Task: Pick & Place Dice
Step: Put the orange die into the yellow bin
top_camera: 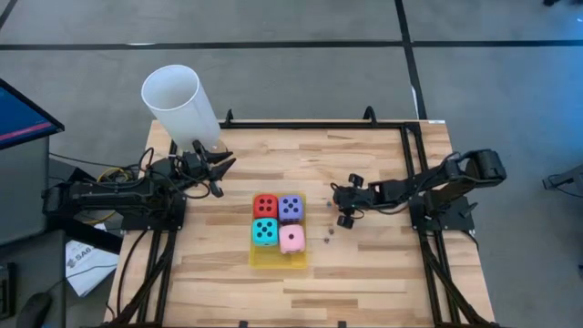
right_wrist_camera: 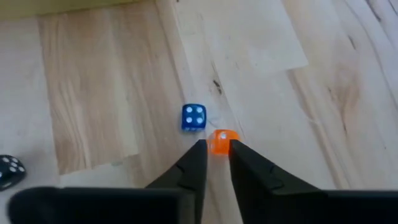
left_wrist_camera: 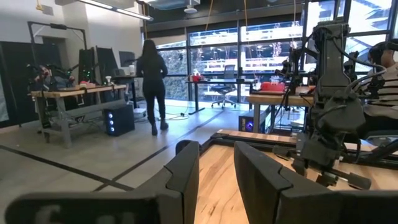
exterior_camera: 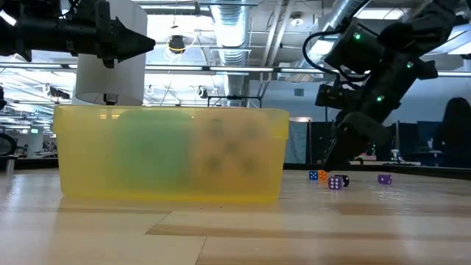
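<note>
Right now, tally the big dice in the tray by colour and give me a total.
Red die: 1
Purple die: 1
Cyan die: 1
Pink die: 1
Total: 4, all sitting in the yellow tray.

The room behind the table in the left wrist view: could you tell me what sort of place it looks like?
Probably a robotics lab or workshop: there are workbenches loaded with equipment, another robot arm on a wooden table, a person standing on the open floor, and exposed ceiling ducts in the low view.
</note>
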Controlling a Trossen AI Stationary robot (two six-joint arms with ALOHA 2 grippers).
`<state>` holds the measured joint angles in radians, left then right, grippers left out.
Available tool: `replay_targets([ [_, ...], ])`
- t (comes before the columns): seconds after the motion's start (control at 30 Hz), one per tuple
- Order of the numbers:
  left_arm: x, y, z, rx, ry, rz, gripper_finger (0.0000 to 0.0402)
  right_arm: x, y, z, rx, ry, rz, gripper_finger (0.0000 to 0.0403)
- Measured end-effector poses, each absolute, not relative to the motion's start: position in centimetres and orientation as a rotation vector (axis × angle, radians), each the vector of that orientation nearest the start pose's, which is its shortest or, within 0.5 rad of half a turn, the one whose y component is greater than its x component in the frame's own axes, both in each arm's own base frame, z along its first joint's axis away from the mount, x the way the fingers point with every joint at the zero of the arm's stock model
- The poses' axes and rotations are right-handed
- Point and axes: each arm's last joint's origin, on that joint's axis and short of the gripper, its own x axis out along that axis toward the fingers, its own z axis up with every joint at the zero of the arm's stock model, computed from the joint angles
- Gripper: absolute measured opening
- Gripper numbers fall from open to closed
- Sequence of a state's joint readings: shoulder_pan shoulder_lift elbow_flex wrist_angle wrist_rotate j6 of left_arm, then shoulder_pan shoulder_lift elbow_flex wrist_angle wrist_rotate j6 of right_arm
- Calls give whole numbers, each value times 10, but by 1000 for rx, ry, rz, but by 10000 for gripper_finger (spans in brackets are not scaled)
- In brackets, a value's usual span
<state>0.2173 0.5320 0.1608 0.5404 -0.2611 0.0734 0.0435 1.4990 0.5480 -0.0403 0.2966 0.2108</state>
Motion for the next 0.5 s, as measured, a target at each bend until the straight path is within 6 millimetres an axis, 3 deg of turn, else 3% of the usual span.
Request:
replay_targets([
  [0.3, 132, 37, 221, 68, -153, 483, 90, 242, 2, 139, 40, 883, -328, 126],
  [0.5, 132, 37, 221, 68, -153, 483, 90, 242, 0, 137, 33, 898, -330, 175],
])
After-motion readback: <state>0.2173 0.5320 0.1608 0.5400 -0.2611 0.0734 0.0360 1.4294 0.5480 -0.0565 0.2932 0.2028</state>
